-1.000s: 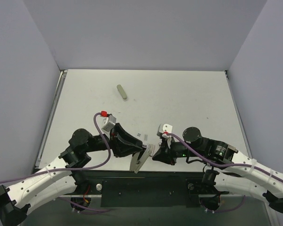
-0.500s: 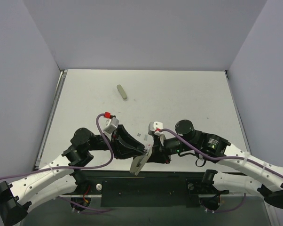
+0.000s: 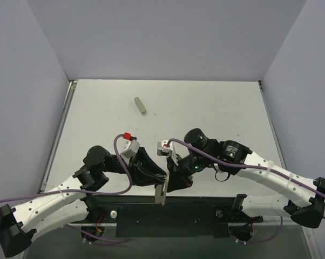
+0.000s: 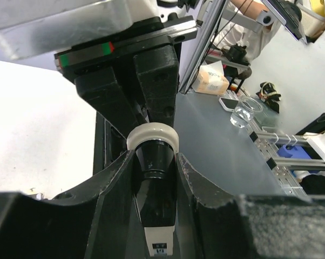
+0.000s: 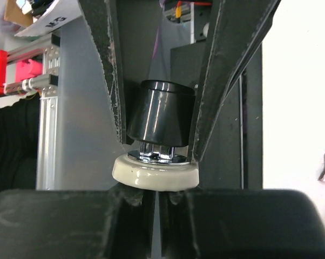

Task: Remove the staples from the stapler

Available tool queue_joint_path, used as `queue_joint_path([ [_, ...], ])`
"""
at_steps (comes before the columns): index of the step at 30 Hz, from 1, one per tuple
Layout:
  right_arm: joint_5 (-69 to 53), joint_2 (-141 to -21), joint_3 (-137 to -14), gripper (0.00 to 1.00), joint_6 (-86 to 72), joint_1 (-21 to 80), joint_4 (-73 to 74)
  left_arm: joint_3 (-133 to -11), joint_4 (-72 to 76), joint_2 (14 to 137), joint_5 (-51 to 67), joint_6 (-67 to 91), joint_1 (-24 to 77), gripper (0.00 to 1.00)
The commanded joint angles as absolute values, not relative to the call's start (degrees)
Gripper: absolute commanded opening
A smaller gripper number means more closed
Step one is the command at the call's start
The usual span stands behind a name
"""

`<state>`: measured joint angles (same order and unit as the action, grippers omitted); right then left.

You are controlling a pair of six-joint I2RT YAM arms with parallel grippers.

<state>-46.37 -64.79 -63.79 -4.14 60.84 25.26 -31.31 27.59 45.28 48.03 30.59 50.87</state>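
Observation:
The stapler (image 3: 161,195) hangs past the table's near edge, held by my left gripper (image 3: 160,183). In the left wrist view its black top arm (image 4: 157,183) with a cream end cap (image 4: 151,135) sits clamped between my left gripper's (image 4: 154,162) fingers. My right gripper (image 3: 173,178) faces it end-on. In the right wrist view the right gripper (image 5: 154,189) is closed to a thin slit, its tips against the cream cap (image 5: 154,171) below the stapler's black arm (image 5: 161,116). Whether it pinches anything is not visible.
An olive-grey rounded bar (image 3: 140,106) lies at the back left of the white table (image 3: 222,108). A black rail (image 3: 168,216) runs along the near edge under the grippers. Grey walls close the table on three sides.
My right gripper has swung left and in until it meets the stapler's end. My left gripper has turned the stapler from slanted to pointing straight at the near edge.

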Motion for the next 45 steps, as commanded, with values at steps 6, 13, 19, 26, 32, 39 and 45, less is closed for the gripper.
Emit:
queue_joint_path([
  [6,-45.27,-70.67,-69.44,0.0,-0.53,62.23,6.77,-35.07,26.3,47.73,45.8,26.2,56.78,0.0],
  [13,-40.35,-60.58,-59.61,0.0,-3.76,59.59,4.67,-34.81,20.75,44.04,33.33,23.12,56.78,0.0],
  [19,-34.2,-50.21,-49.41,0.0,-11.15,54.59,-1.66,-34.19,19.6,40.88,24.63,22.33,56.69,0.0],
  [26,-21.99,-41.75,-44.3,0.0,-15.03,52.03,2.1,-37.7,14.77,40.17,12.34,18.55,56.43,0.0],
  [32,-7.24,-37.8,-42.63,0.0,-17.22,51.86,8.08,-44.01,10.46,44.81,-5.24,14.07,56.43,0.0],
  [39,1.65,-33.05,-37.27,0.0,-20.3,52.12,7.03,-53.87,8.17,58.08,-13.71,9.67,52.92,0.0],
  [45,5.18,-28.23,-33.76,0.0,-20.74,52.12,7.56,-61.34,9.76,70.91,-14.31,13.97,45.8,0.0],
])
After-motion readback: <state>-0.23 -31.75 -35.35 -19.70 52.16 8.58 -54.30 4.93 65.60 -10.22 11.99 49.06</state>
